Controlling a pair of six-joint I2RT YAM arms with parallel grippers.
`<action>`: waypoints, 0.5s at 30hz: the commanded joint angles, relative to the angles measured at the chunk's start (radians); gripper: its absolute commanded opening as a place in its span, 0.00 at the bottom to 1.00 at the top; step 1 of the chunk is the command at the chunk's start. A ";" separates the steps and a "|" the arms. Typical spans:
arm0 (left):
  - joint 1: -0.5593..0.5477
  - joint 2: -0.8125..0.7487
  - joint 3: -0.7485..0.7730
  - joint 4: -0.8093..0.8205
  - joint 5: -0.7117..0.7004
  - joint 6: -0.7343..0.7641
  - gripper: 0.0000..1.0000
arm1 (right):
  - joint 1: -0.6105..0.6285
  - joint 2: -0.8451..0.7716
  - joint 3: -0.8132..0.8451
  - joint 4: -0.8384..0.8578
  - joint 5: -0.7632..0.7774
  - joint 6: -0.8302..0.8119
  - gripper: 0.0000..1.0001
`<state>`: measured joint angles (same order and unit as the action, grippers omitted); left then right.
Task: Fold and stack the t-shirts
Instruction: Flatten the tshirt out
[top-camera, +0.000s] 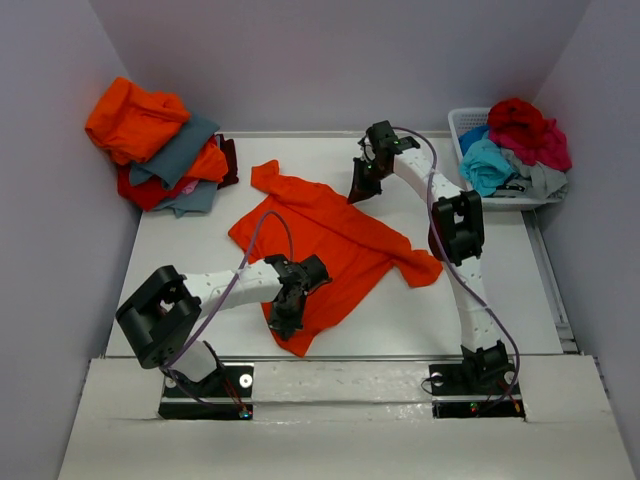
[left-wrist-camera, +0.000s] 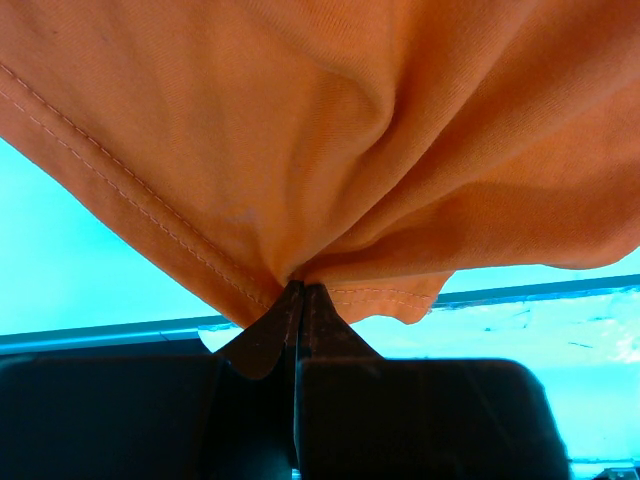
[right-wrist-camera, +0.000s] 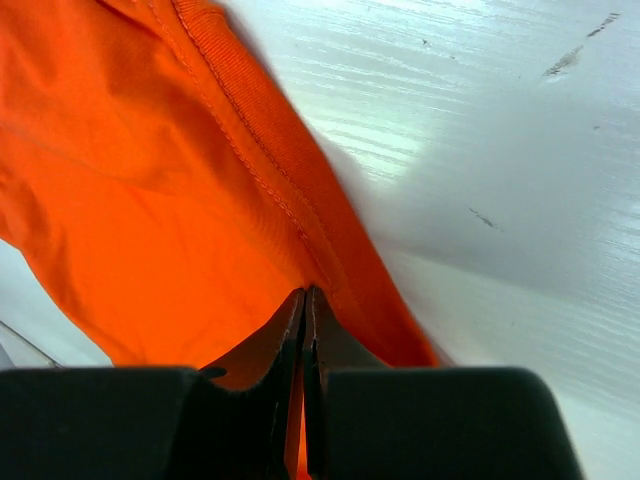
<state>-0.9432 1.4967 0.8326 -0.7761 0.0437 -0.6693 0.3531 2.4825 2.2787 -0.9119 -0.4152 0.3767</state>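
Observation:
An orange t-shirt (top-camera: 330, 245) lies spread and rumpled across the middle of the table. My left gripper (top-camera: 285, 318) is shut on its near hem; in the left wrist view my left gripper (left-wrist-camera: 300, 288) pinches the orange cloth (left-wrist-camera: 330, 130) at the stitched edge. My right gripper (top-camera: 360, 188) is shut on the shirt's far edge near the collar; in the right wrist view my right gripper (right-wrist-camera: 306, 294) holds the orange cloth (right-wrist-camera: 150, 200) by its ribbed band. A pile of orange, red and slate-grey t-shirts (top-camera: 160, 145) sits at the far left.
A white slatted basket (top-camera: 462, 125) at the far right holds turquoise (top-camera: 486, 162), crimson (top-camera: 528, 128) and grey clothes. The white table (top-camera: 500, 280) has side walls left and right and a raised near edge.

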 joint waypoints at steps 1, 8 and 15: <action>-0.006 -0.009 0.000 -0.028 -0.005 0.005 0.06 | -0.008 -0.004 0.022 0.005 0.064 -0.012 0.07; -0.006 -0.018 -0.013 -0.028 -0.002 0.013 0.06 | -0.106 -0.031 0.012 -0.016 0.127 0.024 0.07; -0.006 -0.016 -0.020 -0.029 -0.004 0.031 0.06 | -0.198 -0.077 -0.024 -0.025 0.167 0.027 0.07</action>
<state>-0.9432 1.4967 0.8276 -0.7753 0.0441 -0.6567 0.2008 2.4817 2.2696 -0.9199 -0.3008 0.3969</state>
